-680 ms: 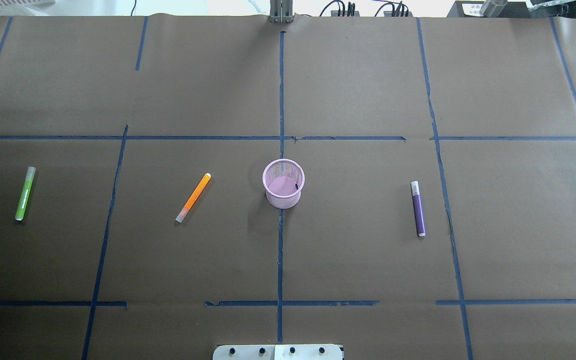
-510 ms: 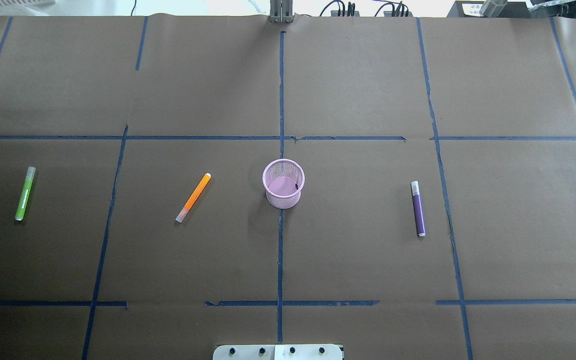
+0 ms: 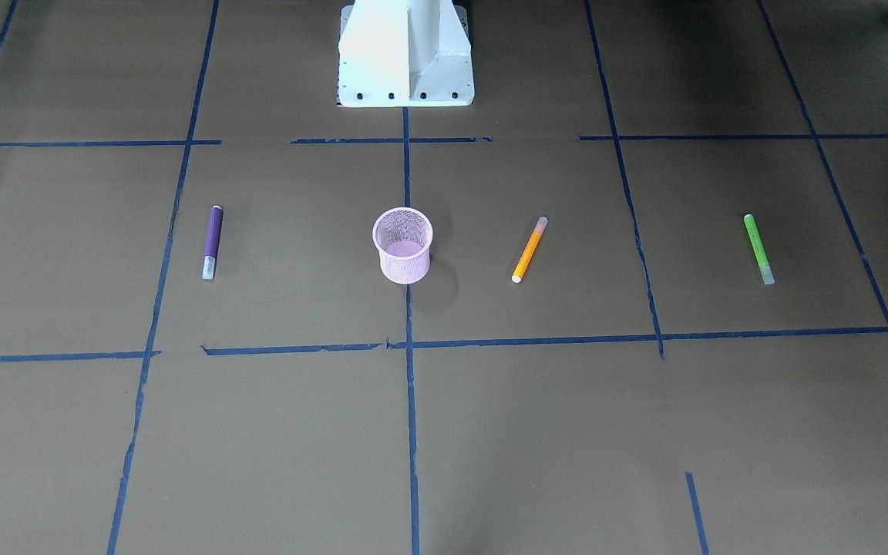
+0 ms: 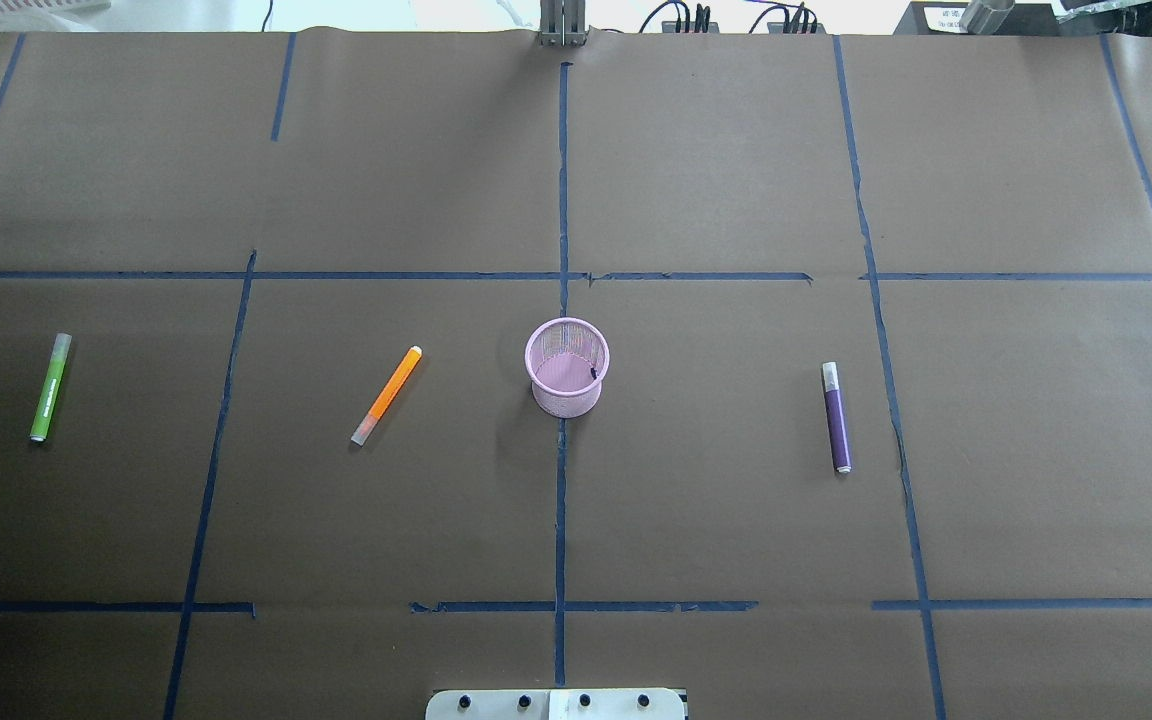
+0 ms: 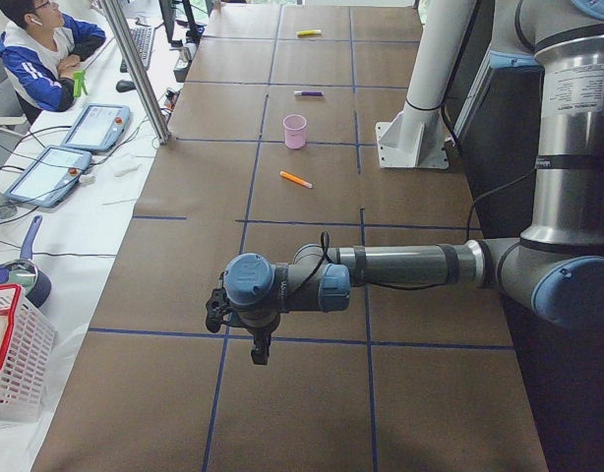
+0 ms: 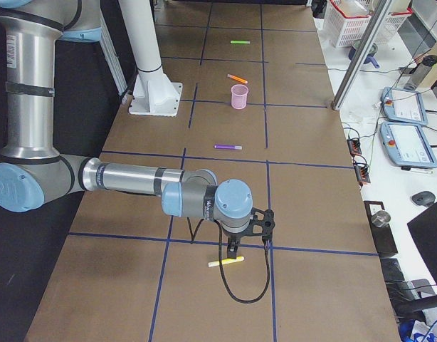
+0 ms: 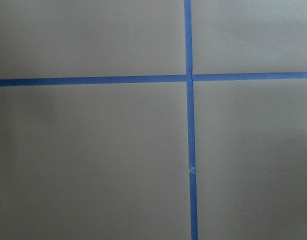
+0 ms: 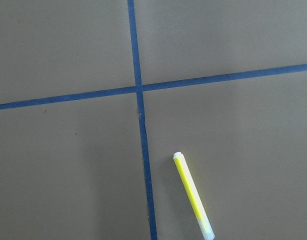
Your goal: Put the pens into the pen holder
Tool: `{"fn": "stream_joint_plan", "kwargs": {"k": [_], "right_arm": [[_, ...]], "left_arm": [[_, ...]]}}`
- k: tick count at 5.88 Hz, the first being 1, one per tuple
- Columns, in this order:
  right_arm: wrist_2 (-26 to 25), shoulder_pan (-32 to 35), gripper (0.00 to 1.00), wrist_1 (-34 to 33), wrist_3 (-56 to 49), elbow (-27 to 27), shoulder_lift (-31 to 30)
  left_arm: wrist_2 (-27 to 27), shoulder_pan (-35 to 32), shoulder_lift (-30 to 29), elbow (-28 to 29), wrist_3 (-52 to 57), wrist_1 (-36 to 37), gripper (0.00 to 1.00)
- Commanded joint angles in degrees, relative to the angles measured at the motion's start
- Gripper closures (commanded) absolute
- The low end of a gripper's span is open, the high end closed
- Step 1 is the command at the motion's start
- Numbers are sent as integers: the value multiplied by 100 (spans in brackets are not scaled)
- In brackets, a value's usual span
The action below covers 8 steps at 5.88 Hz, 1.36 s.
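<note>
The pink mesh pen holder (image 4: 567, 367) stands upright at the table's centre, with nothing in it that I can make out. On its left lie the orange pen (image 4: 387, 395) and, farther out, the green pen (image 4: 50, 388). The purple pen (image 4: 836, 417) lies flat to the right. Neither gripper shows in the overhead or front views. The left gripper (image 5: 260, 348) hangs over bare table at the left end, the right gripper (image 6: 233, 249) over the right end. Whether either is open or shut, I cannot tell.
A yellow pen (image 8: 192, 195) lies on the table just below the right gripper, also visible in the exterior right view (image 6: 226, 262). The robot's white base (image 3: 405, 54) stands in front of the holder. A person (image 5: 46, 54) sits at a desk beyond the table's far edge.
</note>
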Motion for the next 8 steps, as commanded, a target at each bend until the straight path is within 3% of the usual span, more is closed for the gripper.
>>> {"fn": "stream_joint_plan", "kwargs": {"k": [1,6,8], "right_arm": [[8,0,0,7,-2,-2,-1],[8,-35,0,-2,68,16,8],[-1,-149,0,364,85,-28,8]], "left_arm": [[6,0,0,0,-1,0,0],[15,0,-9,-9,-9,0,0],[6,9,-96,-61,-18,-9,0]]}}
